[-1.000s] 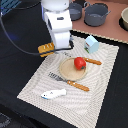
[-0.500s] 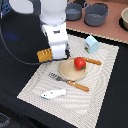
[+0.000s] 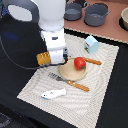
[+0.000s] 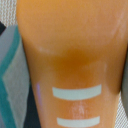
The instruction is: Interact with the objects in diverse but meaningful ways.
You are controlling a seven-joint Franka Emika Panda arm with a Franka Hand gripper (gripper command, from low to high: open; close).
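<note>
My gripper (image 3: 51, 58) is shut on the orange-yellow ridged bread block (image 3: 43, 58) and holds it over the placemat's left part in the exterior view, just left of the round wooden plate (image 3: 70, 75). The block fills the wrist view (image 4: 70, 55), blurred. The red tomato (image 3: 79, 63) sits on the plate. The pale blue house-shaped toy (image 3: 91, 44) stands at the mat's far side. The white-and-blue fish (image 3: 53, 93) lies at the mat's near side.
A beige placemat (image 3: 100, 90) covers a dark table. A fork (image 3: 70, 82) and a knife (image 3: 92, 61), both orange-handled, lie by the plate. Two grey pots (image 3: 96, 14) (image 3: 73, 11) and a bowl (image 3: 124, 19) stand at the back.
The gripper has moved down and toward the near side with the bread block in it. The other objects have not moved.
</note>
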